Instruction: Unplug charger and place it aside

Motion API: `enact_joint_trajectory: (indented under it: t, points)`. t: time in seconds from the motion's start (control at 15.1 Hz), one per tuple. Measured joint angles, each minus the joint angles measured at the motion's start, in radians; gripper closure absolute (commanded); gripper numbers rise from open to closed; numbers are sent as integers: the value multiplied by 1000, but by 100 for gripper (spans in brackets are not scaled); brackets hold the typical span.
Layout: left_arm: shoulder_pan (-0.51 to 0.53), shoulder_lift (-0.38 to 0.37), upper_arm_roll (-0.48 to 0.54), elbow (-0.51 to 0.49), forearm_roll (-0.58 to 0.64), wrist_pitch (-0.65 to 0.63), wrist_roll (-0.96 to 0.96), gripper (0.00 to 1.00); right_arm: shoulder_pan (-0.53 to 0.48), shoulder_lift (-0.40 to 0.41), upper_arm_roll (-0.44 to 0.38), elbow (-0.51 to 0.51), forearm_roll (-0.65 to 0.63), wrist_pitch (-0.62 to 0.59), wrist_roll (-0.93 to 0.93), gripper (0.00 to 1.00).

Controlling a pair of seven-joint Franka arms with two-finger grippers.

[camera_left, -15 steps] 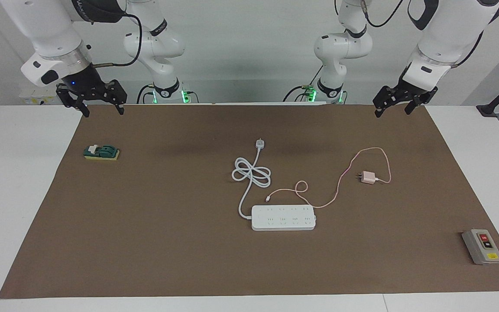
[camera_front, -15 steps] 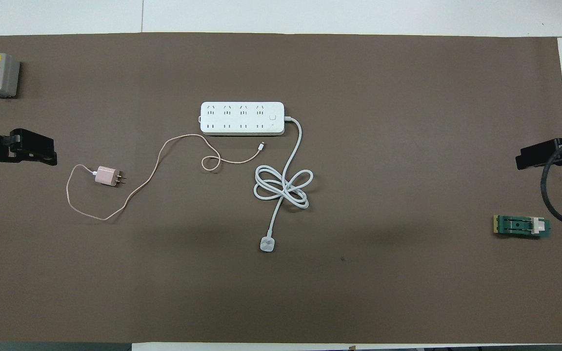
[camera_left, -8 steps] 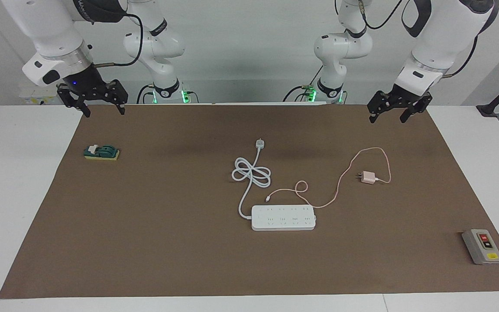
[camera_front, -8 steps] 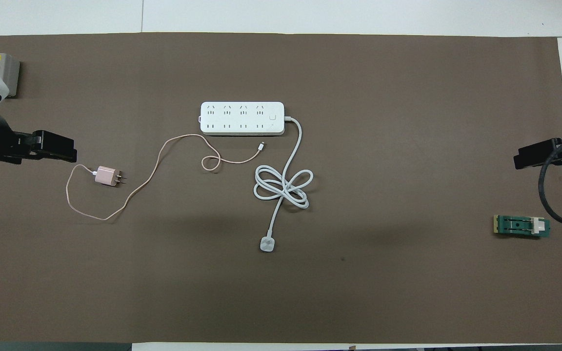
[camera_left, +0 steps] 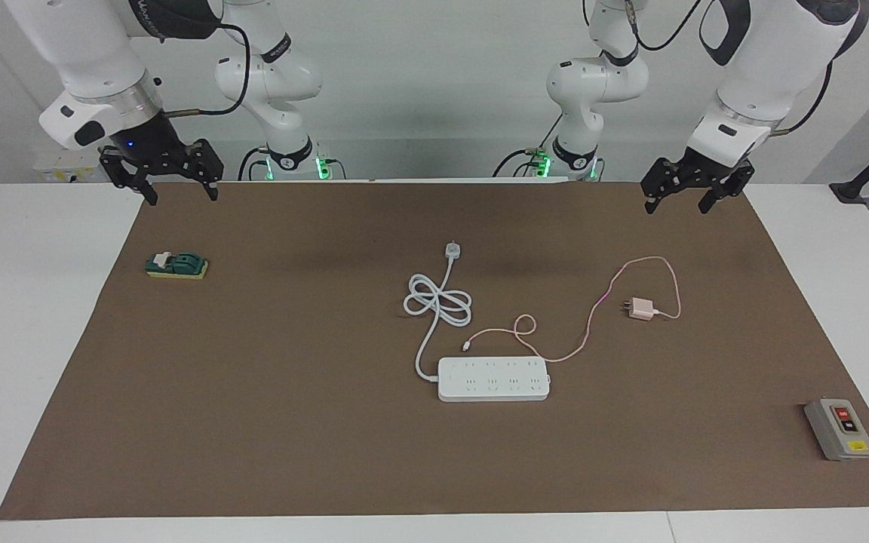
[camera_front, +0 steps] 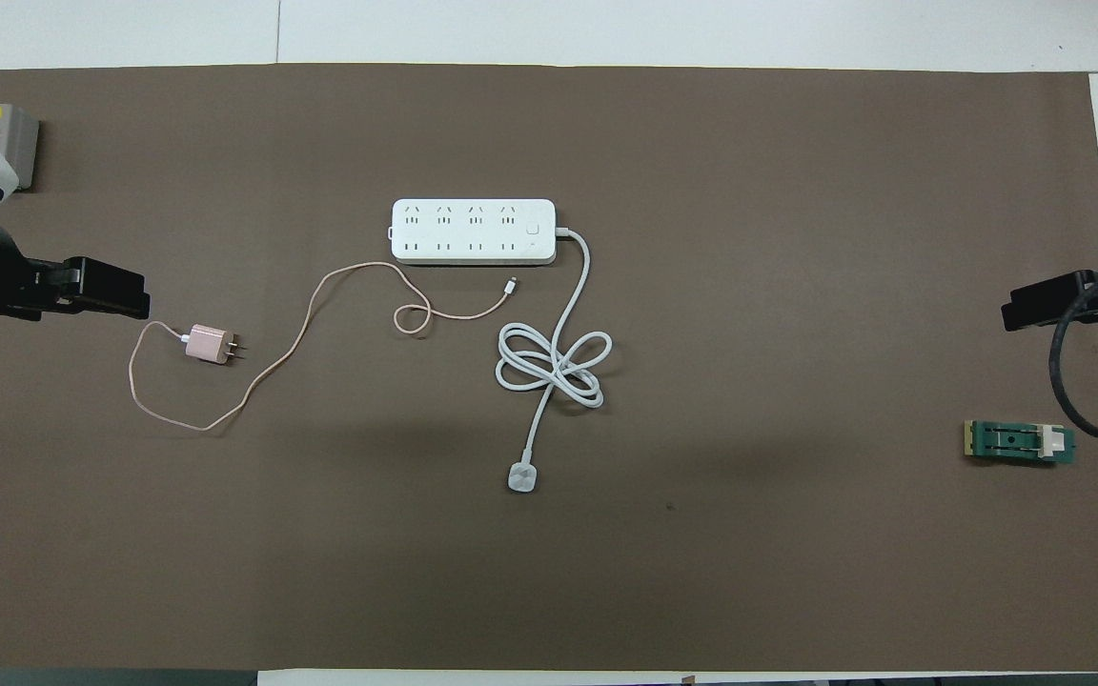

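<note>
The pale pink charger (camera_left: 640,308) lies on its side on the brown mat, its prongs free in the air. It is nearer to the robots than the white power strip (camera_left: 493,378) and toward the left arm's end. Its thin pink cable (camera_left: 590,320) loops across the mat, and its free end lies beside the strip. The overhead view shows the charger (camera_front: 208,344) and the strip (camera_front: 473,232) with nothing plugged in. My left gripper (camera_left: 677,204) is open and empty, raised over the mat's edge, apart from the charger. My right gripper (camera_left: 180,196) is open and empty, and waits raised over the mat's other end.
The strip's thick white cord (camera_left: 438,302) lies coiled, with its white plug (camera_left: 452,249) nearer to the robots. A green switch block (camera_left: 176,265) lies below the right gripper. A grey on/off box (camera_left: 839,429) stands at the left arm's end, farther from the robots.
The left gripper has shifted a little toward the middle of the table over the mat's edge, then held still. The right gripper and everything on the mat have stayed put.
</note>
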Motion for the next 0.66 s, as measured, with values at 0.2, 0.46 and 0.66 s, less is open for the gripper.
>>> enact_joint_trajectory:
  t: [0.2,0.46,0.66]
  points:
    - [0,-1,1,0,0,-22,0,0,0,0,0,0,0,0,0,0]
    - [0,-2,2,0,0,-31,0,0,0,0,0,0,0,0,0,0]
    - [0,-3,2,0,0,-31,0,0,0,0,0,0,0,0,0,0]
